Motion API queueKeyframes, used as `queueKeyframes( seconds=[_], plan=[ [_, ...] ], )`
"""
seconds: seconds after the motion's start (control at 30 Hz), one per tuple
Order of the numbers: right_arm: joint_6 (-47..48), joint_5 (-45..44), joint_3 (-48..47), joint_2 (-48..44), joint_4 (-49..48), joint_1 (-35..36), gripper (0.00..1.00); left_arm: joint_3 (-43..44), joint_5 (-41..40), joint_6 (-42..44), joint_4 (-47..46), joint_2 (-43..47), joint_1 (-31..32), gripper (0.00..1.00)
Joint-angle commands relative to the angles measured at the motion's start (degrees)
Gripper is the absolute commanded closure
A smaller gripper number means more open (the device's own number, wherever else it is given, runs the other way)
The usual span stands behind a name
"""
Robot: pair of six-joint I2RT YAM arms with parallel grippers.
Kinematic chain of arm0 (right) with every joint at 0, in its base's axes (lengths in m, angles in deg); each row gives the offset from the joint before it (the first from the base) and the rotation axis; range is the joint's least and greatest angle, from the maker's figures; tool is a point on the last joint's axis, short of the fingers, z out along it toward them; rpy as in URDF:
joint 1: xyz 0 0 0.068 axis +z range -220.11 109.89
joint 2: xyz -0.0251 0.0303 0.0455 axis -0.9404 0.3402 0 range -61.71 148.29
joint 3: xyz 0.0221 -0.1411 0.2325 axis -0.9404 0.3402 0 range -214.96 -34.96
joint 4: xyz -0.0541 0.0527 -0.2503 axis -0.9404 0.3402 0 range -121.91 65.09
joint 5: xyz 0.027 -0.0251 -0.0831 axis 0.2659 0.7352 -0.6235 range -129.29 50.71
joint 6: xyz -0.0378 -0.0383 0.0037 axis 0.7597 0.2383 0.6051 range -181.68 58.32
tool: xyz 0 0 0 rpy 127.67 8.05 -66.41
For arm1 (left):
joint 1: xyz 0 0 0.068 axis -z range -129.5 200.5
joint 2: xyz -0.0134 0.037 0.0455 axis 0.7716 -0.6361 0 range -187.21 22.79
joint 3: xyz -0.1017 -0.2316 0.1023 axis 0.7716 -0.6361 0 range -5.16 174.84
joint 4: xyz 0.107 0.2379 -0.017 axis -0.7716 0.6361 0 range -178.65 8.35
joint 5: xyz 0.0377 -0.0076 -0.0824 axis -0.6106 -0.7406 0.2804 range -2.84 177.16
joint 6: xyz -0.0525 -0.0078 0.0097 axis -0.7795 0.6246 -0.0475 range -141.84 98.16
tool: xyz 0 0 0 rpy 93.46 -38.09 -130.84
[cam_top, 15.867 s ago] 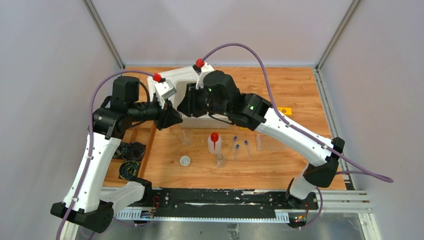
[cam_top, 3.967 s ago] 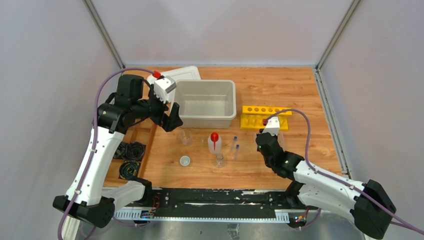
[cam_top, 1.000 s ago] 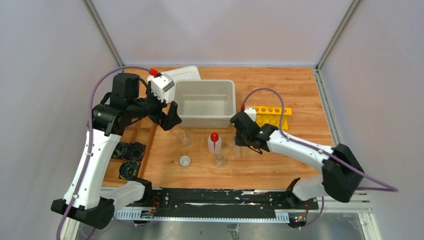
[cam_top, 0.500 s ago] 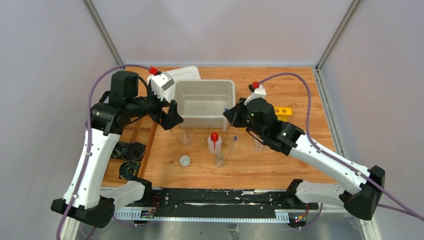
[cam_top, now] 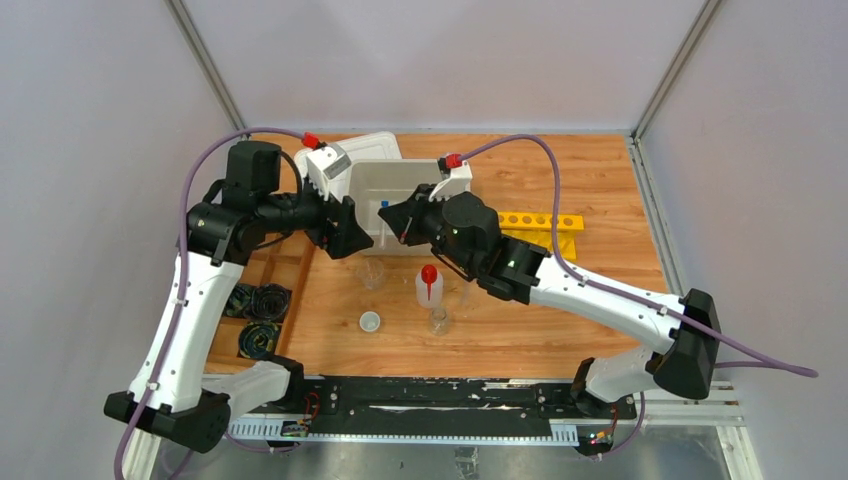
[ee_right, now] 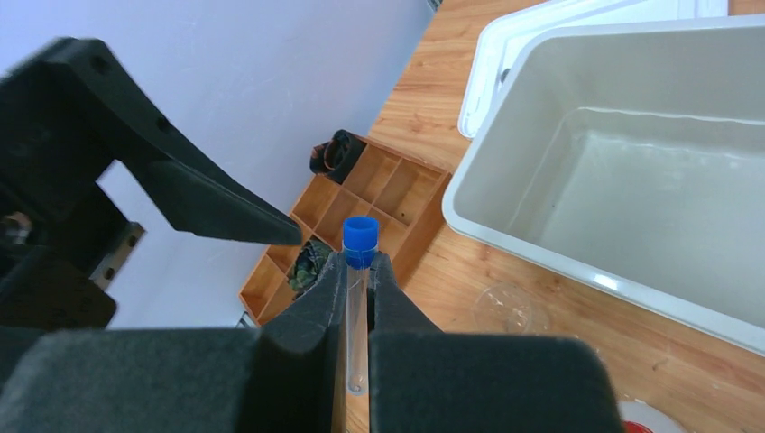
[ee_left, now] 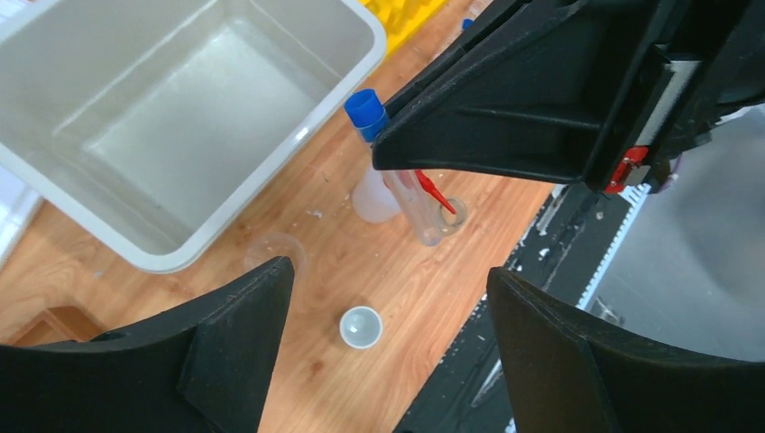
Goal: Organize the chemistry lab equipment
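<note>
Right gripper (ee_right: 359, 271): I am clamping a small clear blue-capped test tube (ee_left: 417, 206), holding it raised by the left end of the white rectangular plastic bin (cam_top: 410, 165). Left gripper (ee_left: 390, 271): I am hovering just beside it, fingers wide apart and empty.

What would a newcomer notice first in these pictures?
The right gripper is shut on a blue-capped test tube, held in the air directly in front of the open left gripper. Close by sits an empty white bin, with a yellow rack to its right.
</note>
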Motion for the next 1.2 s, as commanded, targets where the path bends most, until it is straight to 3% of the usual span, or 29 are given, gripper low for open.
queueKeyframes(
  seconds=[0.0,0.37,0.53,0.67,0.83,0.93,1.17],
  plan=[
    [-0.8,-3.0,-3.1,0.6,-6.3,1.9,1.0,-1.3,4.7,-1.8,-1.0,-1.2,0.1,0.19],
    [-1.2,-2.0,-3.8,1.7,-7.7,2.8,1.0,-1.2,9.3,-3.2,-1.9,-5.1,0.1,0.4],
    [-0.9,-2.5,-3.4,1.8,-8.5,3.0,1.0,-1.2,10.3,-2.8,-1.9,-5.0,0.1,0.69],
    [-0.7,-2.9,-4.3,2.2,-7.2,3.1,0.99,-1.4,10.1,-2.3,-1.9,-4.8,0.1,0.85],
    [-0.6,-2.9,-11.5,4.1,8.7,1.8,0.62,-1.9,8.7,0.8,-1.9,-3.6,0.1,0.96],
    [-1.5,1.0,-18.2,6.5,20.9,-0.4,0.5,-3.2,7.9,4.2,-1.9,-2.3,0.1,0.99],
    [0.0,15.7,-25.2,9.9,28.9,-4.3,0.46,-5.4,7.5,9.5,-2.0,0.3,0.1,1.0]
  ],
)
